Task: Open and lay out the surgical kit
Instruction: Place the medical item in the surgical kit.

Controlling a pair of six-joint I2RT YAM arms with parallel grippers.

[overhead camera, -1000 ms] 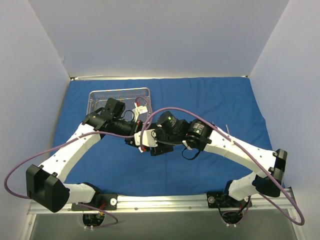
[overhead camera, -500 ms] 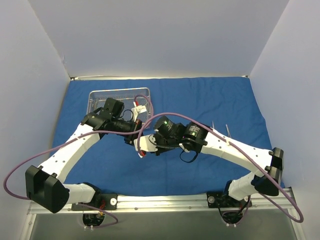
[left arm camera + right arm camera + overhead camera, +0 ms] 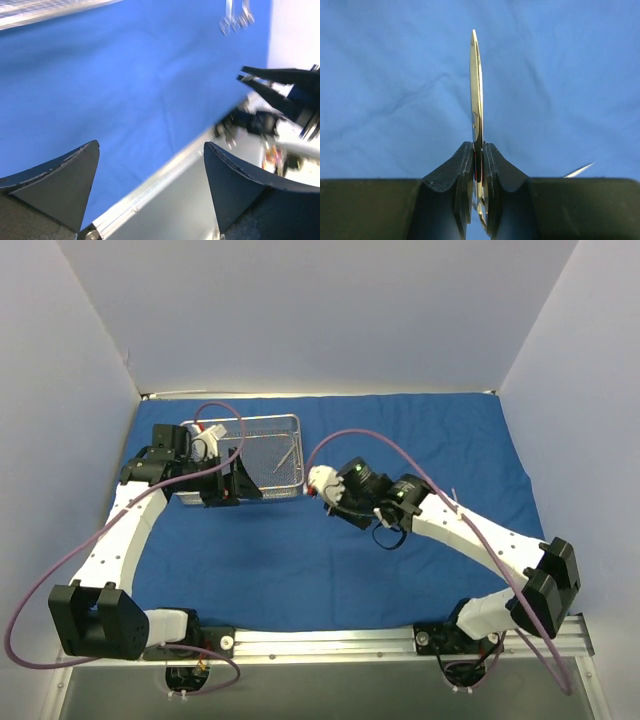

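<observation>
Plainly, the royal-blue cloth wrap (image 3: pixel 420 440) lies spread flat over the table, soft and faintly creased. Near its far left corner sits the wire-mesh tray (image 3: pixel 262 462), a shallow silver rectangle of fine grid. One thin instrument (image 3: pixel 286 455) lies slantwise inside it, and the left arm covers the tray's near left part. The left gripper (image 3: pixel 150 150) stands wide open with nothing between its dark, wedge-shaped fingers. The right gripper (image 3: pixel 479 147) is over the middle of the cloth, just beside the tray's near right corner. It is clamped tight on a scissor-like instrument (image 3: pixel 476 85), a slim polished blade seen edge-on and pointing away, its handles hidden behind the fingers. Blurred ring handles (image 3: pixel 234 19) of further instruments show toward the cloth's right edge, cut off by the frame, so their number is unclear.
</observation>
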